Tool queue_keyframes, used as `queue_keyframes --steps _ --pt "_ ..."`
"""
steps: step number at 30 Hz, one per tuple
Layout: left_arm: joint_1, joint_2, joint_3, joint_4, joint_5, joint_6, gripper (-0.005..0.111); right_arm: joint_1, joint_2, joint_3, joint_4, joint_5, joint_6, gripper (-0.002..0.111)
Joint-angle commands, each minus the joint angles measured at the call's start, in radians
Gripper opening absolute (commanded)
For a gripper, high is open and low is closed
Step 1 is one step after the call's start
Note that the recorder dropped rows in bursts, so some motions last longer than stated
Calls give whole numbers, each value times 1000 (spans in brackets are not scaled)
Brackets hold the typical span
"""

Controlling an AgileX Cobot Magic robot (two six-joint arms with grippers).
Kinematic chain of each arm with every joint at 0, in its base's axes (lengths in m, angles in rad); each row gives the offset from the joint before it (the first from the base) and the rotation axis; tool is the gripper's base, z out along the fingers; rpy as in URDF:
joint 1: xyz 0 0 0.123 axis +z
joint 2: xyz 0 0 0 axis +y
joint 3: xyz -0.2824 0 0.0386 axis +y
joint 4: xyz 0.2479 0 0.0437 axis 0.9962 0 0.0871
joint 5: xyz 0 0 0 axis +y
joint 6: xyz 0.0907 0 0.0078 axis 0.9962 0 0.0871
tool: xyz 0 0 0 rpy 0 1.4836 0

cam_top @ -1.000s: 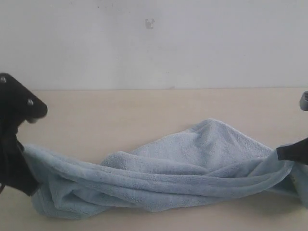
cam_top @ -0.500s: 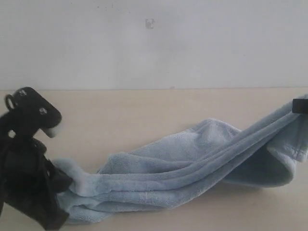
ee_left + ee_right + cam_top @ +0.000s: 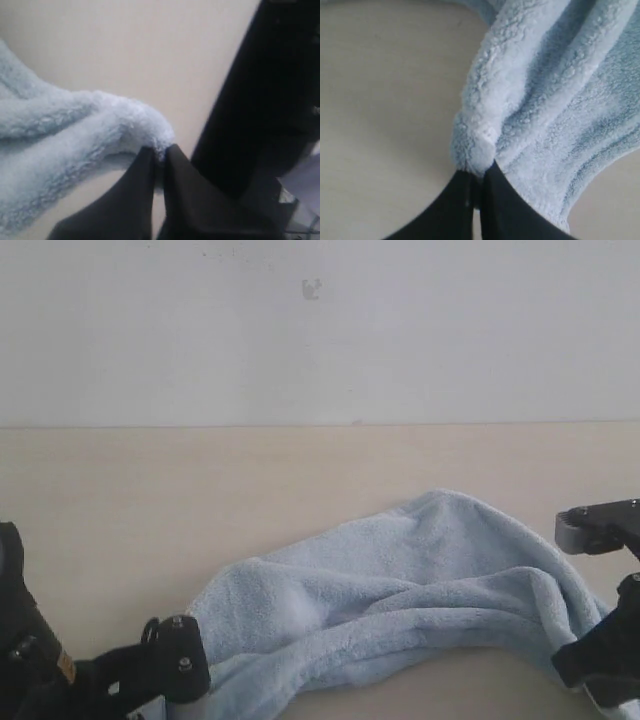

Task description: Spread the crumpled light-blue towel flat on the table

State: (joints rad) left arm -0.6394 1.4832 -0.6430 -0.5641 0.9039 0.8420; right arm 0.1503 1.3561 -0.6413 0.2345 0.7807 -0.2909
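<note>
Towel [image 3: 400, 580], light-blue and bunched in long folds, lies on the beige desk [image 3: 200, 490] with its long axis running left to right, its middle humped toward the wall [image 3: 320, 340]. At its left end the left pincer [image 3: 159, 150] is clamped on a fluffy edge. At the right end the right pincer [image 3: 476, 172] is closed on another bunched edge.
</note>
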Motion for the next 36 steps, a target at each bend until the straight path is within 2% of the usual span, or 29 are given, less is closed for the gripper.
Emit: queue_keyframes --steps 1,5,9,14,18,20,23,24,25,26,27,30,31,33,34,36 --pt "0 60 5 -72 119 44 4 11 2 -9 -27 103 -10 0" --pt "0 94 5 -104 99 84 4 11 2 -9 -31 210 -7 0" --pt "0 96 1 -35 4 94 4 11 2 -9 -103 93 15 0" --pt "2 94 -13 191 -83 -137 4 11 2 -9 -106 -90 82 0" --pt "2 94 -21 160 -95 -209 4 11 2 -9 -106 -143 79 0" --pt "2 95 -21 143 -57 -209 4 11 2 -9 -106 -145 65 1" --pt "2 116 -21 143 -7 -206 4 11 2 -9 -106 -145 54 12" --pt "2 129 -21 143 -7 -206 4 11 2 -9 -106 -145 54 20" --pt "2 156 -21 141 -7 -206 8 11 2 -9 -106 -145 54 36" --pt "2 167 -21 140 -4 -206 11 11 2 -9 -106 -145 54 43" --pt "2 194 -21 140 22 -206 20 11 2 -9 -106 -145 54 52" --pt "2 231 -21 135 37 -206 39 11 2 -9 -106 -145 54 52" --pt "2 231 -21 135 35 -209 42 11 2 -13 -106 -145 58 52" --pt "2 231 -21 77 62 -221 45 11 2 -55 -106 -91 85 52" --pt "2 231 -21 -32 124 -188 45 11 2 -91 -106 -53 87 52" --pt "2 231 -21 -285 284 53 45 11 2 -128 -101 -34 87 52"
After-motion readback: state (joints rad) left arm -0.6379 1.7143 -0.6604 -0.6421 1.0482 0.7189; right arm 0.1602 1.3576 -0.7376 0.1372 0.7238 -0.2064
